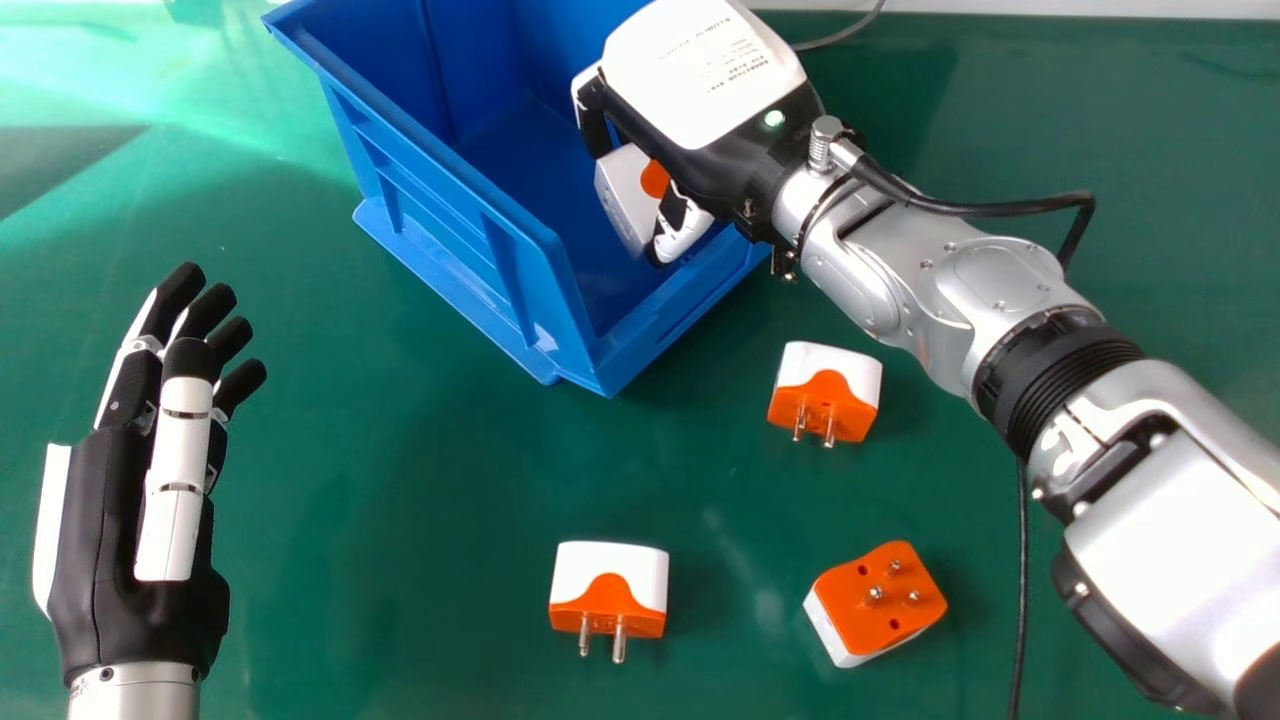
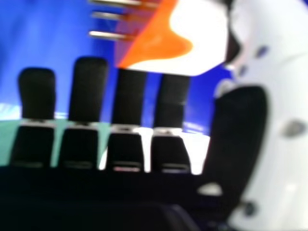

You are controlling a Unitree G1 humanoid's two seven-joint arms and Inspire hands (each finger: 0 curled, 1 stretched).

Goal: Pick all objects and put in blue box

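My right hand [image 1: 705,80] is over the blue box [image 1: 455,245], pinching a white and orange plug adapter [image 1: 625,200] between its fingers and thumb. In the right hand view, the right hand [image 2: 87,91] has the adapter [image 2: 204,33] at its fingertips, metal pins showing, with the blue box [image 2: 53,43] behind. On the green table lie three more adapters: one [image 1: 825,390] near the box's front corner, one [image 1: 608,590] at bottom centre, one [image 1: 880,600] farther right with pins upward. My left hand [image 1: 90,530] is open at the left, holding nothing.
The green table [image 1: 400,480] surrounds the box. My right forearm crosses the right side, above part of the table. A black cable [image 1: 1022,590] runs down beside the right-hand adapter, and another loops along the right arm.
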